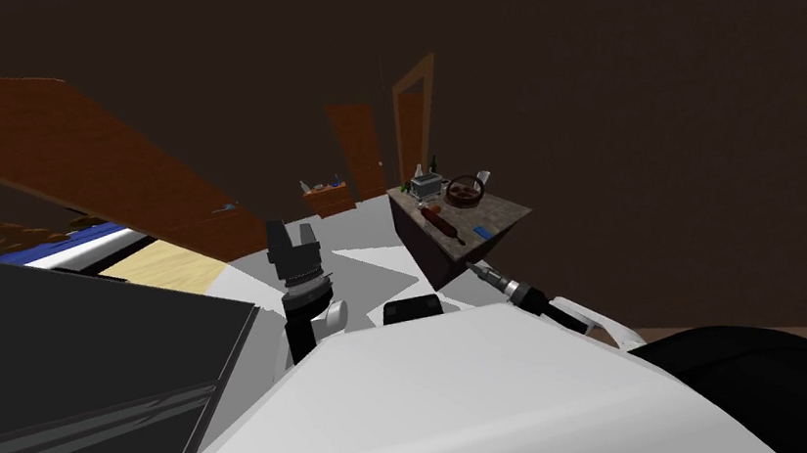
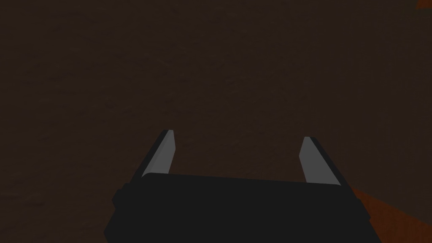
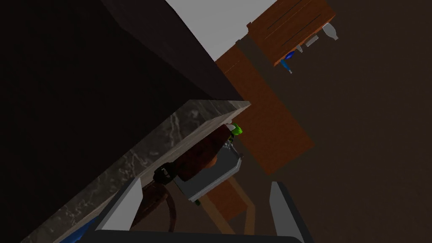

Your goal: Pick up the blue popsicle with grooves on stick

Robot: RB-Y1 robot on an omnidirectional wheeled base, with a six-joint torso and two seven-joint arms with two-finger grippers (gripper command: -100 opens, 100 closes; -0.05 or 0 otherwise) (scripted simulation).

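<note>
blue popsicle (image 1: 481,230) lies near the stone table's (image 1: 506,209) front edge, just beyond your right gripper (image 3: 205,185), jaws apart; your left gripper (image 2: 238,135), likewise spread, hangs well off. its long axis is too small to read.

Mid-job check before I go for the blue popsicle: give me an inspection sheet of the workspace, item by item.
Surface: marbled counter top, ahead on my right, crowded.
Job's things: blue popsicle lies flat near the counter's near edge, untouched.
Clutter: long brown roller beside the popsicle; round brown thing, grey box and green bottles further back.
Claws: right claw open, empty, low at the counter's edge; left claw open, empty, raised away from the counter.
Cables: nothing seen.
Surroundings: dark brown walls; wooden door beyond the counter.
</note>
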